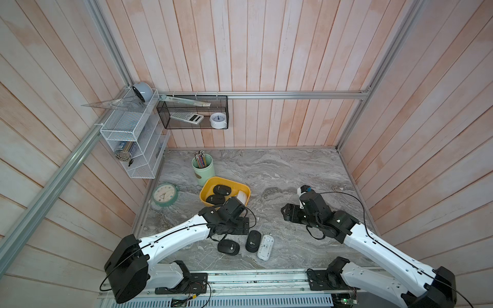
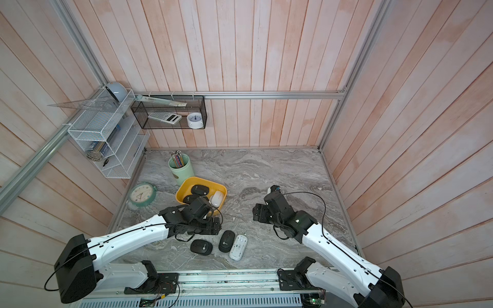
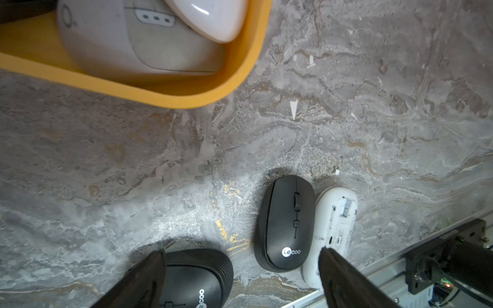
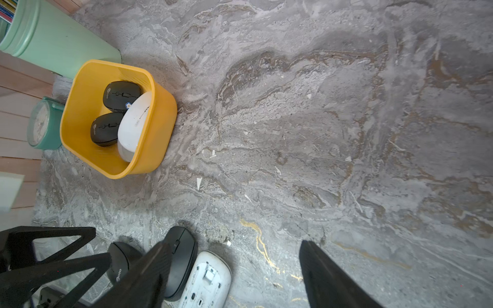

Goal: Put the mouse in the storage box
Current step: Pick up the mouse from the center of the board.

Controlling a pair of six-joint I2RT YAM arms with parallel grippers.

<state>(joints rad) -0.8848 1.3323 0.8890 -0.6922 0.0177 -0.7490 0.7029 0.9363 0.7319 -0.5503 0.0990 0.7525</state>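
Four mice in storage box toward left edge of desk, in both top views; black mouse, white mouse near front edge. Left wrist: left fingers wide apart, nothing held. Right wrist: right fingers wide apart, empty.

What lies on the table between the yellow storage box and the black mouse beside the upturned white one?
Nothing: the left wrist view shows only bare marble table between the storage box and that black mouse.
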